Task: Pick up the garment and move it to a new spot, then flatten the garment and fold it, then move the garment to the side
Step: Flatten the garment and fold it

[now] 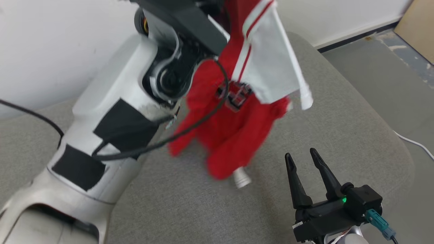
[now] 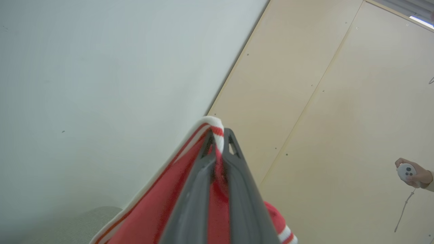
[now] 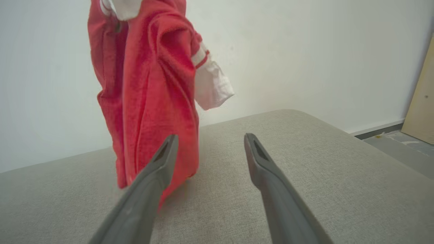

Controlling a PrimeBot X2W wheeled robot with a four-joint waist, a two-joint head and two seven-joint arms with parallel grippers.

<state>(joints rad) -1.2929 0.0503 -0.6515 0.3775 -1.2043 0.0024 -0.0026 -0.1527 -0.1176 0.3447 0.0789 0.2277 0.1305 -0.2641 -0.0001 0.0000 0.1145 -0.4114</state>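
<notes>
My left hand (image 2: 219, 134) is raised high and clamped shut on the striped white-and-red edge of the garment (image 2: 162, 210), so the cloth hangs from it in one long drop. Its long axis runs straight up and down, top in my grip, lower end near the padded grey tabletop (image 1: 339, 112). The hem is blurred in the head view and half hidden behind my own finger in the right wrist view, so I cannot tell whether it brushes the surface or hangs just clear.

My right hand (image 1: 300, 153) holds nothing, its two fingers spread apart, low over the tabletop. The garment lies ahead of it and to its left, near but apart. I judge it the nearer hand for catching the free lower end when the cloth has to be laid out flat.

By count: one garment, red with white sleeves, and my two hands. Off to the side, a person's hand (image 2: 412, 173) holds one small white controller
</notes>
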